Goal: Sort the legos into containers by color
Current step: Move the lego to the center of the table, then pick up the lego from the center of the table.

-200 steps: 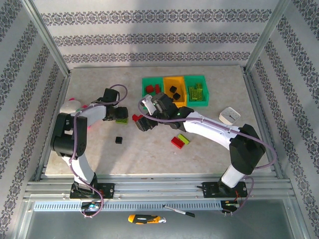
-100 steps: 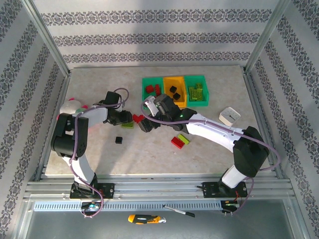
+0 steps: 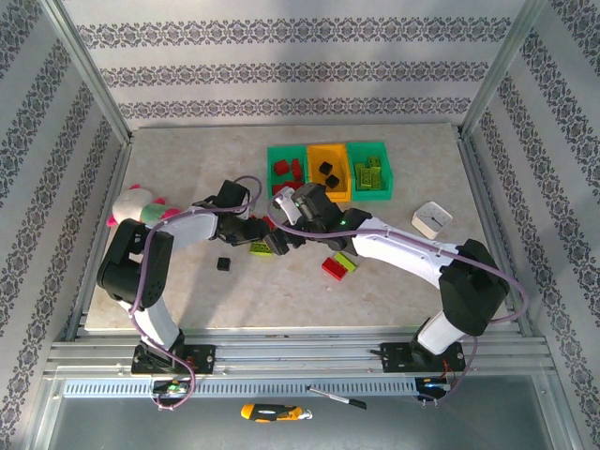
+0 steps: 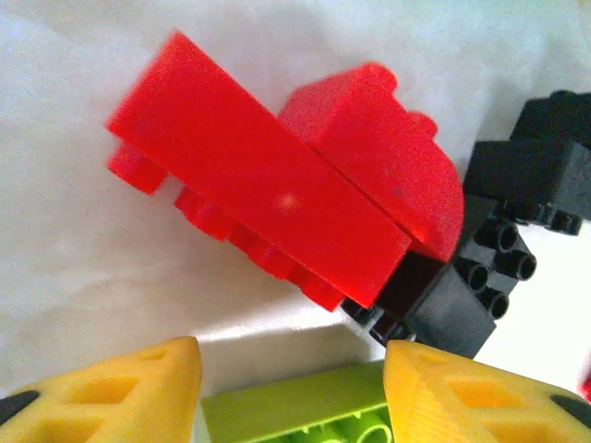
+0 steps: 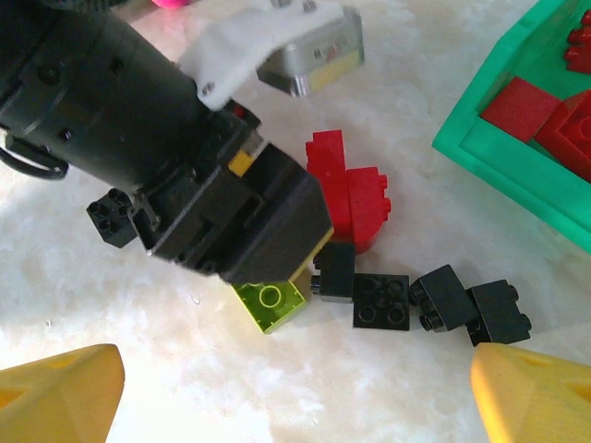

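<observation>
The left gripper (image 4: 293, 374) sits low over a lime brick (image 4: 295, 413) on the table (image 3: 187, 159), right beside a loose cluster of legos: two red bricks (image 4: 277, 203) touching each other and a short string of black bricks (image 5: 434, 305). Farther out lie a lone black brick (image 3: 223, 264) and a red-and-lime pair (image 3: 339, 265). In the containers (image 3: 270, 159) at the far side, red sits in the left bin, black in the middle and lime in the right, so the sort looks well under way, with several pieces left on the table. The left gripper's fingers (image 4: 138, 388) press against the lime brick's two ends, apparently clamped on it. The right gripper (image 5: 295, 388) hovers over the cluster, jaws spread wide, holding nothing
</observation>
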Tool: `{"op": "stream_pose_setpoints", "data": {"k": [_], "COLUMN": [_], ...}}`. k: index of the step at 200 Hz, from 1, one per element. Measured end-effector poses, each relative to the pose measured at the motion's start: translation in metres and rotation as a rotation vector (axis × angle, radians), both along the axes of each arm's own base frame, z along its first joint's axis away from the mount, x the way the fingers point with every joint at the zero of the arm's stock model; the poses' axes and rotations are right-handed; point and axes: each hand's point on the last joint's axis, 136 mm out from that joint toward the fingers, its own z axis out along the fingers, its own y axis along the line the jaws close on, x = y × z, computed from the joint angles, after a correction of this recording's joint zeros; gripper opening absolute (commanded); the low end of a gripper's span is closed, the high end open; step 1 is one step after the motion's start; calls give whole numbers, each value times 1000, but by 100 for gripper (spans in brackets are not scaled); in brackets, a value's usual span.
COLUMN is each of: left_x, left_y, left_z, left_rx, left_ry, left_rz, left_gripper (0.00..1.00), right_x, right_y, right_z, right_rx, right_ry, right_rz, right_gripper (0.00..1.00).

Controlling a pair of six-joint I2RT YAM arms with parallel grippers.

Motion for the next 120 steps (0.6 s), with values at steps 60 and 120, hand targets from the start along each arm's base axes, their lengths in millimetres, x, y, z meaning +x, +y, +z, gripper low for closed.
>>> {"op": "stream_pose_setpoints", "data": {"k": [60, 120], "left_x": [20, 10], "left_y": [97, 142], "left_z": [34, 43], "left_rx": [40, 93], "left_ry": [-111, -135], "left_rz": [270, 374], "left_gripper": [81, 98], "right_x": [7, 3], "right_y": [34, 59], "right_z": [-34, -74], "right_rx": [-94, -187], "right_ry": [125, 261], "right_rz": [-38, -6], "right_gripper": [94, 92]}}
